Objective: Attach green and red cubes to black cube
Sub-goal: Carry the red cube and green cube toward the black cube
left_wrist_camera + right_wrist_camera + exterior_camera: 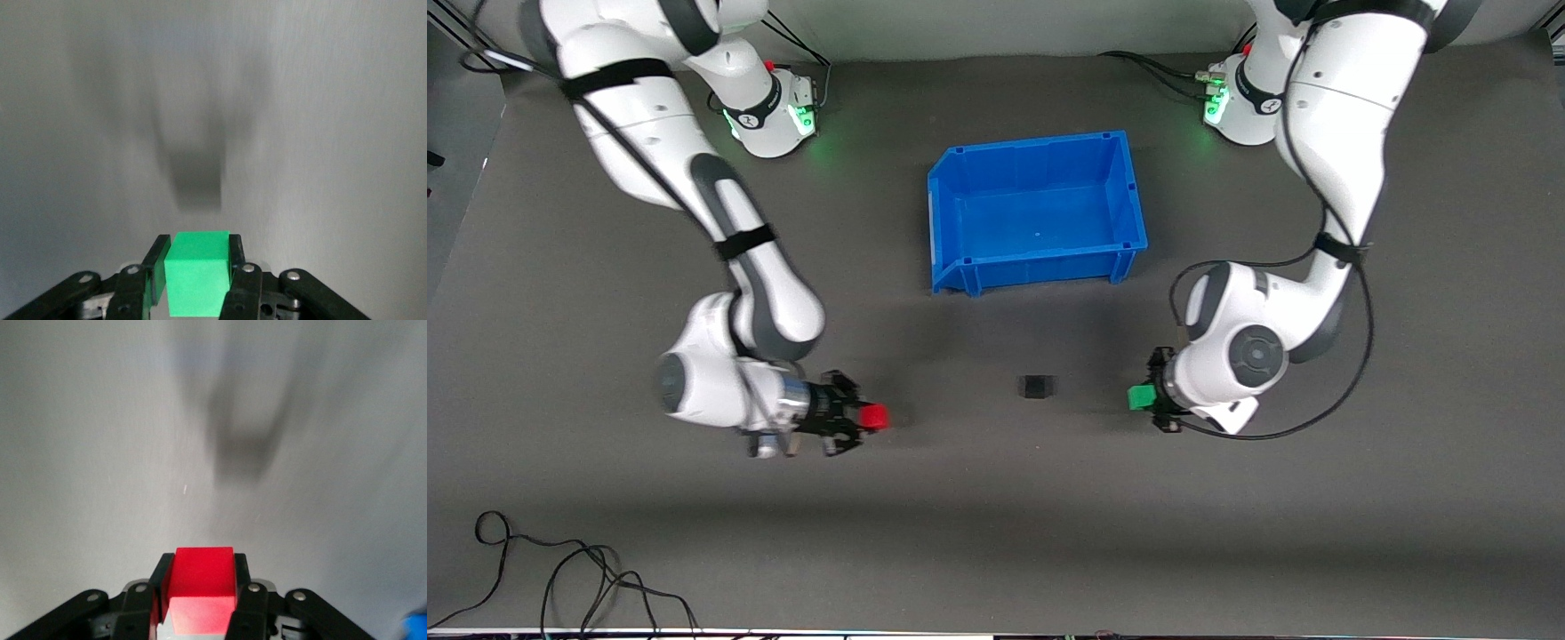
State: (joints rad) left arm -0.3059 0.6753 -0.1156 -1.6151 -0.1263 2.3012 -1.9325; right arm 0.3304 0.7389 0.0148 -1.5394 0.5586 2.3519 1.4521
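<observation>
I see left gripper (pixel 1149 397) jaws clamped on green cube (pixel 1139 396), over the mat | right gripper (pixel 863 418) jaws clamped on red cube (pixel 875 417) | black cube (pixel 1037 386) on surface between them, nearer the camera than blue bin (pixel 960 267)

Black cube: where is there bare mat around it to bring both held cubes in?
Bare mat flanks the black cube on both sides: between it and the red cube held by the right gripper, and between it and the green cube held by the left gripper. The blue bin borders the robots' side.
</observation>
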